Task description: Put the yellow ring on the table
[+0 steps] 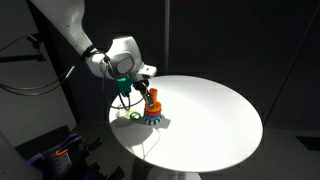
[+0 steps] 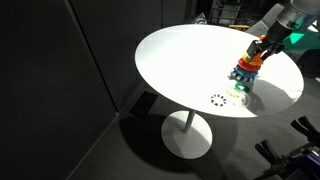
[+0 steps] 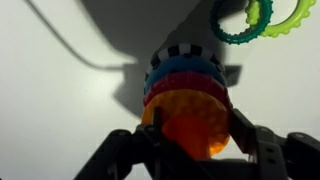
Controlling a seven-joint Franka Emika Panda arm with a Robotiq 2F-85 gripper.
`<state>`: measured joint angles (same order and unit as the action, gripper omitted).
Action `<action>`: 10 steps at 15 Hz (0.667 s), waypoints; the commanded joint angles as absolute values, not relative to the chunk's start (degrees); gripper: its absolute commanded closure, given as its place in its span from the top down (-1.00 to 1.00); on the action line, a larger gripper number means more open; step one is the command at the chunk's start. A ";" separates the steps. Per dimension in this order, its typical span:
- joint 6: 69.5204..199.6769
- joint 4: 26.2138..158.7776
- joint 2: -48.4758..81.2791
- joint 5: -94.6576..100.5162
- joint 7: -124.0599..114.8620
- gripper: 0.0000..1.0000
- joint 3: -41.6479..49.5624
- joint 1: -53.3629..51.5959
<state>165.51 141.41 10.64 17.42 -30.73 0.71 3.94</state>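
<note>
The stacking toy (image 1: 153, 112) stands on the round white table (image 1: 215, 115) near its edge, with a blue base, a red ring and the yellow ring (image 1: 152, 98) on top. It also shows in an exterior view (image 2: 245, 72). In the wrist view the yellow ring (image 3: 190, 115) glows orange above the red ring (image 3: 185, 88). My gripper (image 3: 196, 124) has one finger on each side of the yellow ring, not yet closed on it. The gripper shows over the toy in both exterior views (image 1: 148, 90) (image 2: 259, 50).
A green spiky ring (image 1: 133, 115) lies on the table beside the toy; in the wrist view (image 3: 262, 18) it lies with a teal ring. A dotted ring (image 2: 218, 99) lies near the table edge. The surroundings are dark; equipment stands by the floor (image 1: 60, 150).
</note>
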 commanded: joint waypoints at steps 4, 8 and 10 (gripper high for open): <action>159.42 139.99 7.19 11.41 -28.08 -0.25 4.43 -1.11; 157.33 139.54 5.29 11.01 -28.04 -0.94 4.27 -1.33; 156.53 139.30 4.67 10.79 -27.93 -1.00 4.01 -1.12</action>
